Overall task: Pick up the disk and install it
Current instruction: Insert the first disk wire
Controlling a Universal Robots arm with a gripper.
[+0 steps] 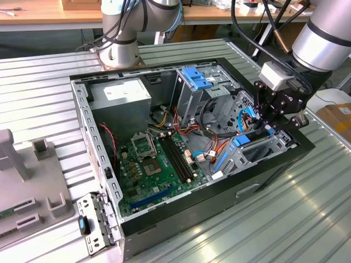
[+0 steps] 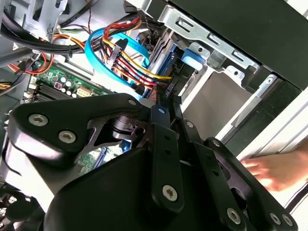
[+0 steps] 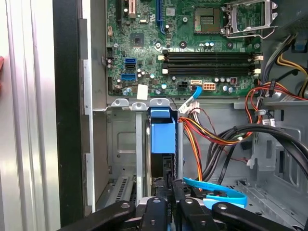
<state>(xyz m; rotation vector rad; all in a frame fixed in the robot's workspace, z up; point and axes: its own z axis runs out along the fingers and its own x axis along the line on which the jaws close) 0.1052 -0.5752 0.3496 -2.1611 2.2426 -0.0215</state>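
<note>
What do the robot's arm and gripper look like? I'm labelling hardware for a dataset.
The arm has silver-grey tube segments with light blue joint caps and black cables along it. A light grey block sits at its wrist. The black gripper is built of flat linkage bars joined by silver screws, seen close in both wrist views.

One open computer case (image 1: pixel 181 219) sits on the metal table (image 1: pixel 307 219), with one green circuit board (image 1: pixel 148 170) in its floor. That board carries four long black memory slots (image 3: pixel 211 62) and one square processor socket (image 3: pixel 250 17). One grey power box (image 1: pixel 120 98) sits in a corner. One robot arm (image 1: pixel 323 38) reaches in with one black gripper (image 1: pixel 279 107). One blue-framed disk (image 3: pixel 162 134) stands on edge in the bay. One flat blue cable (image 2: pixel 96 57) loops nearby. One person's hand (image 2: pixel 276 171) is beside the case.
</note>
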